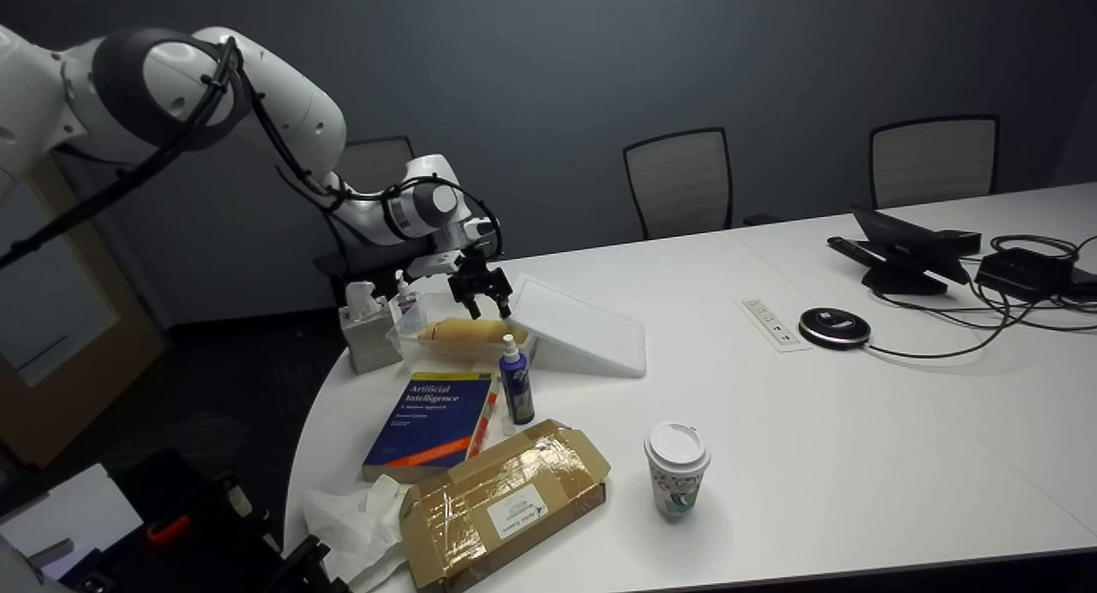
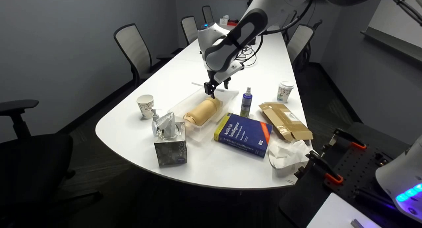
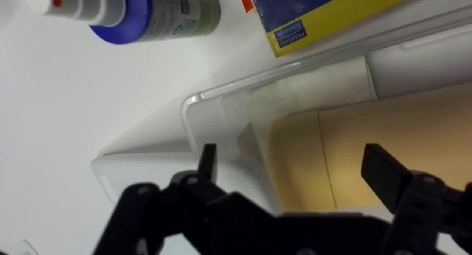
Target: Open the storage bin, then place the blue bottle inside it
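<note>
The storage bin [image 1: 454, 356] is a low translucent box, open at the top; it also shows in an exterior view [image 2: 197, 135] and the wrist view [image 3: 236, 86]. Its white lid [image 1: 591, 327] is off and leans tilted against the bin's end; part of it shows in the wrist view [image 3: 140, 170]. A tan cylindrical thing [image 2: 202, 112] lies inside the bin. The blue bottle [image 1: 517, 387], with a white spray top, stands upright beside the bin, also in the wrist view [image 3: 173, 15]. My gripper [image 1: 490, 310] is open and empty above the bin's lid end, fingers [image 3: 291, 152] apart.
A thick blue book [image 2: 244, 134] lies beside the bin and the bottle. A tan cardboard box [image 1: 506, 499], a lidded paper cup [image 1: 677, 469] and crumpled paper [image 2: 288, 154] are nearby. A tissue box [image 2: 170, 147] and another cup [image 2: 146, 106] stand by the bin's far end.
</note>
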Controlling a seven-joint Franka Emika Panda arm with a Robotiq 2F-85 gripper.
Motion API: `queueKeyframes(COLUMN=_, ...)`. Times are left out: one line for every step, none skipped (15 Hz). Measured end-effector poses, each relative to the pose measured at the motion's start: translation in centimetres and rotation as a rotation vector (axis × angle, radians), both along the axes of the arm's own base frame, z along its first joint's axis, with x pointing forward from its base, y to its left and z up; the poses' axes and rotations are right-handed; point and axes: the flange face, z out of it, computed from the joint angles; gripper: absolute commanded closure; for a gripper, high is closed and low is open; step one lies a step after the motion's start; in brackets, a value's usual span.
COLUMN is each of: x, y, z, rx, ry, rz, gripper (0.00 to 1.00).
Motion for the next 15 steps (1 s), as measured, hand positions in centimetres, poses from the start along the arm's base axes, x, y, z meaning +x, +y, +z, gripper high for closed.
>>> queueKeyframes(x=-0.1, y=-0.5, z=1.0, rx=0.011, ry=0.005, rz=-0.025, gripper=0.00)
queueKeyframes(x=-0.3, y=-1.2, z=2.2, rx=0.021, ry=0.010, rz=-0.059, gripper=0.00)
queueKeyframes(x=-0.6, y=-2.0, z=3.4, rx=0.029, ry=0.014, rz=-0.098, gripper=0.00)
queueKeyframes(x=-1.0, y=-3.1, z=4.6, rx=0.034, ry=0.019, rz=-0.144, gripper=0.00)
queueKeyframes(x=-1.7, y=-4.1, z=5.7, rx=0.038, ry=0.026, rz=-0.188, gripper=0.00)
queueKeyframes(x=-2.5, y=-5.4, z=6.7, rx=0.044, ry=0.034, rz=-0.238, gripper=0.00)
queueKeyframes(x=-3.4, y=-6.6, z=7.4, rx=0.051, ry=0.042, rz=-0.285, gripper=0.00)
queueKeyframes(x=-4.3, y=-8.0, z=7.9, rx=0.060, ry=0.048, rz=-0.333, gripper=0.00)
queueKeyframes(x=-5.2, y=-9.3, z=8.0, rx=0.072, ry=0.059, rz=-0.372, gripper=0.00)
queueKeyframes(x=-6.1, y=-10.6, z=7.8, rx=0.081, ry=0.070, rz=-0.411, gripper=0.00)
queueKeyframes(x=-6.9, y=-11.7, z=7.3, rx=0.089, ry=0.079, rz=-0.445, gripper=0.00)
queueKeyframes(x=-7.6, y=-12.7, z=6.7, rx=0.098, ry=0.087, rz=-0.470, gripper=0.00)
queueKeyframes(x=-8.2, y=-13.5, z=6.0, rx=0.106, ry=0.089, rz=-0.488, gripper=0.00)
queueKeyframes(x=-8.7, y=-14.0, z=5.3, rx=0.113, ry=0.086, rz=-0.500, gripper=0.00)
queueKeyframes(x=-9.2, y=-14.4, z=4.8, rx=0.120, ry=0.080, rz=-0.509, gripper=0.00)
